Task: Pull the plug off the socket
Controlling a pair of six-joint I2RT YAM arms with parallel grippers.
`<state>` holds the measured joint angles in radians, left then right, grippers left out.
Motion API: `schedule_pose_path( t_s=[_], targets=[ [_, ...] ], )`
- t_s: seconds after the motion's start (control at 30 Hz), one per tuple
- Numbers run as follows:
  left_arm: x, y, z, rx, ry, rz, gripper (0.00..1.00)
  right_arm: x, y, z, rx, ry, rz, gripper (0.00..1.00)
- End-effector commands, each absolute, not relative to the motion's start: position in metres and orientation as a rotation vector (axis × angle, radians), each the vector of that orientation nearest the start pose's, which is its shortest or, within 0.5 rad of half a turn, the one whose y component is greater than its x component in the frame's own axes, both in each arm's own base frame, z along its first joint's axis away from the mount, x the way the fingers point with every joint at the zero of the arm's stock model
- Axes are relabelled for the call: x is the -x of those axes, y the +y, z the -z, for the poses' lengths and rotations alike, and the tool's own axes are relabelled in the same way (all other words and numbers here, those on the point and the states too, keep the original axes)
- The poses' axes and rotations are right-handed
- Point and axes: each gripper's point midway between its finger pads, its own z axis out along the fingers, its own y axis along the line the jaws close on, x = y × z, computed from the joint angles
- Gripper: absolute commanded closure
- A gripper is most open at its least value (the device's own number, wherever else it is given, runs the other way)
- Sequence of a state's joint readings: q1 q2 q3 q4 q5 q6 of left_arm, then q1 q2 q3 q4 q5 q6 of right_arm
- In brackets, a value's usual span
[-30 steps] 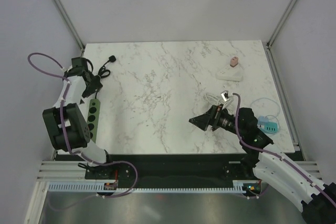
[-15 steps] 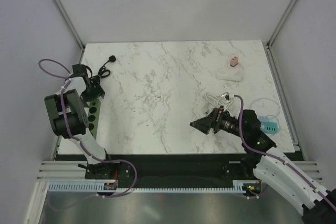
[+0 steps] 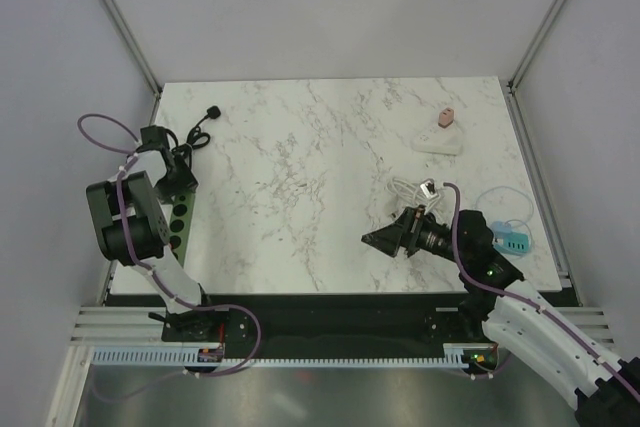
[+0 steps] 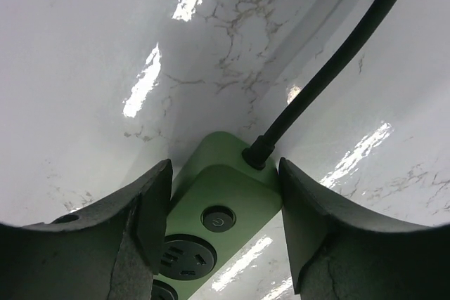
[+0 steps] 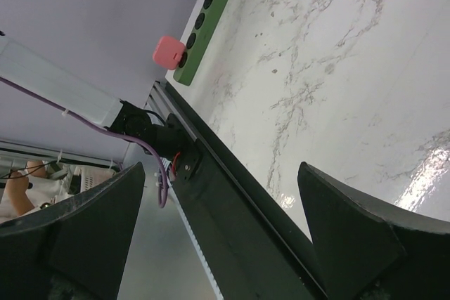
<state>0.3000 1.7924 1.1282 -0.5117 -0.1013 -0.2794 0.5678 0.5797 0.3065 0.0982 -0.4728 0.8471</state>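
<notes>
The green power strip (image 3: pixel 181 213) lies along the table's left edge. A pink plug (image 5: pixel 169 52) sits in a socket near its near end; in the top view my left arm hides it. My left gripper (image 3: pixel 177 173) is closed on the strip's far end (image 4: pixel 211 182), with a finger (image 4: pixel 151 209) on each side by the power button (image 4: pixel 217 219) and the black cord (image 4: pixel 330 75). My right gripper (image 3: pixel 386 239) is open and empty over the table's near right part, also shown in its wrist view (image 5: pixel 221 180).
The strip's black cord runs to a loose black plug (image 3: pixel 211 112) at the far left. A pink adapter on a white base (image 3: pixel 441 132) stands at the far right. A white cable (image 3: pixel 410 187) and a teal object (image 3: pixel 511 240) lie near my right arm.
My left arm has folded in and its gripper has come down over the strip's far end. My right gripper has shifted slightly toward the near edge.
</notes>
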Motion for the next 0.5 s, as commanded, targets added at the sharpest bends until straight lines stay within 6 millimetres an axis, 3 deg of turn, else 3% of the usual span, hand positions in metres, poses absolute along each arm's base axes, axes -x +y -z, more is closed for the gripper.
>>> schedule_pose_path(
  t_s=[0.0, 0.07, 0.17, 0.27, 0.3, 0.37, 0.47],
  targets=[
    [-0.347, 0.068, -0.023, 0.795, 2.657, 0.009, 0.72, -0.164, 0.231, -0.188, 0.103, 1.934, -1.407, 0.02],
    [-0.351, 0.057, -0.026, 0.792, 2.647, 0.025, 0.82, -0.166, 0.231, -0.185, 0.09, 1.944, -1.398, 0.02],
    [-0.353, 0.023, -0.023, 0.82, 2.649, 0.088, 0.93, -0.173, 0.225, -0.172, 0.064, 1.986, -1.31, 0.02],
    [-0.356, -0.003, -0.021, 0.747, 2.661, 0.105, 0.92, -0.18, 0.219, -0.156, 0.054, 2.032, -1.222, 0.02],
    [-0.356, -0.026, -0.021, 0.686, 2.676, 0.123, 0.92, -0.18, 0.219, -0.152, 0.054, 2.046, -1.215, 0.02],
    [-0.357, -0.045, -0.02, 0.641, 2.686, 0.15, 0.92, -0.18, 0.22, -0.144, 0.047, 2.069, -1.208, 0.02],
    [-0.359, -0.094, -0.023, 0.526, 2.698, 0.212, 0.93, -0.18, 0.223, -0.138, 0.03, 2.065, -1.23, 0.02]
  ],
)
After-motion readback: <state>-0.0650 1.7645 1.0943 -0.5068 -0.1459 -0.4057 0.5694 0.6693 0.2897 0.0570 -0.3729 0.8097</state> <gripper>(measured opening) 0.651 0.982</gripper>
